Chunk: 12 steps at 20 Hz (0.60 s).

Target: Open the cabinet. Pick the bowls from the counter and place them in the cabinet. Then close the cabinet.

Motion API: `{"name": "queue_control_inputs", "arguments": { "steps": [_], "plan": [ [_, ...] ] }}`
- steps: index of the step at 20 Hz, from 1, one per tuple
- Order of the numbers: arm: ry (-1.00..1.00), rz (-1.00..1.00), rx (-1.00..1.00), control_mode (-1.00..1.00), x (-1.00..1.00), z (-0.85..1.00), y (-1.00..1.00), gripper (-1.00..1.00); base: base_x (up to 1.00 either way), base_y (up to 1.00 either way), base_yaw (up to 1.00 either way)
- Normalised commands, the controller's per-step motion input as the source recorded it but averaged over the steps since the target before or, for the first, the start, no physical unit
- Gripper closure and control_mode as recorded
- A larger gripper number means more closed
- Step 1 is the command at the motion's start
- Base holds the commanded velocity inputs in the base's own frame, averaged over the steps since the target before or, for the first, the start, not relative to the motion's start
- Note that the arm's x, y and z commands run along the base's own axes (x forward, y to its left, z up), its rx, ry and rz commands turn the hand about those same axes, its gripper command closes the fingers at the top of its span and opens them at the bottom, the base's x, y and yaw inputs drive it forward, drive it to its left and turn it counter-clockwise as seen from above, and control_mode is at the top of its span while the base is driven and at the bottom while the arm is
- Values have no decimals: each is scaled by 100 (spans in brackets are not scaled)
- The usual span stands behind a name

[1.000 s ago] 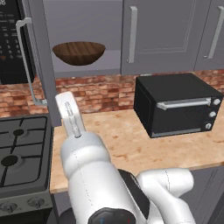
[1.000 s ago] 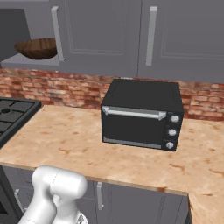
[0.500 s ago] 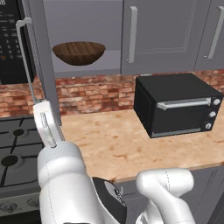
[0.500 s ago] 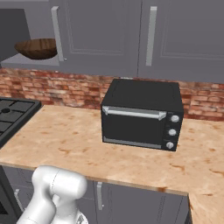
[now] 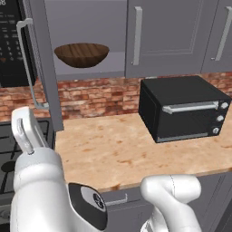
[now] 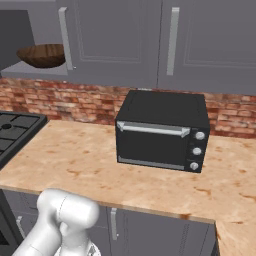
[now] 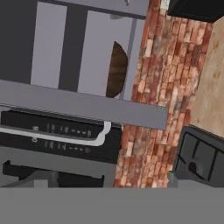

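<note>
The cabinet [image 5: 86,41] stands open on its left half: the left door [image 5: 43,68] is swung out toward the room, and its long silver handle [image 5: 28,63] is seen edge-on at about 9 o'clock in the left base view. The right door [image 5: 165,36] is shut, with its handle [image 5: 137,35] vertical. Inside, on the cabinet's floor, sits the dark-brown wooden bowl [image 5: 81,54], upright; in the right base view this bowl [image 6: 42,55] is at about 10 o'clock, and in the rolled hand view it shows as a brown half-round [image 7: 117,70] behind the door edge. I cannot find the marble bowl in these pictures.

The counter [image 5: 136,149] is a tan slab under the cabinet. On it, toward 3 o'clock in the left base view, stands a black toaster oven [image 5: 183,108], close to the brick wall [image 5: 99,95]. The black stove [image 6: 15,130] lies just beside the counter's left end, and a black microwave [image 7: 52,135] hangs above it.

The robot arm [image 5: 38,181] rises at 7 o'clock in the left base view, in front of the stove. The jaws are wide apart and hold nothing.
</note>
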Motion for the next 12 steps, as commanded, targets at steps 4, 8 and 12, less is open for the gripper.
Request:
{"name": "queue_control_inputs", "arguments": {
  "steps": [4,8,12],
  "plan": [
    [-1,-6,0,-100,22,-1,32,-100,0,0,0],
    [-1,-9,0,-100,31,-5,24,-100,0,0,0],
    [-2,-11,0,-100,34,-5,15,-100,0,0,0]
  ]
}}
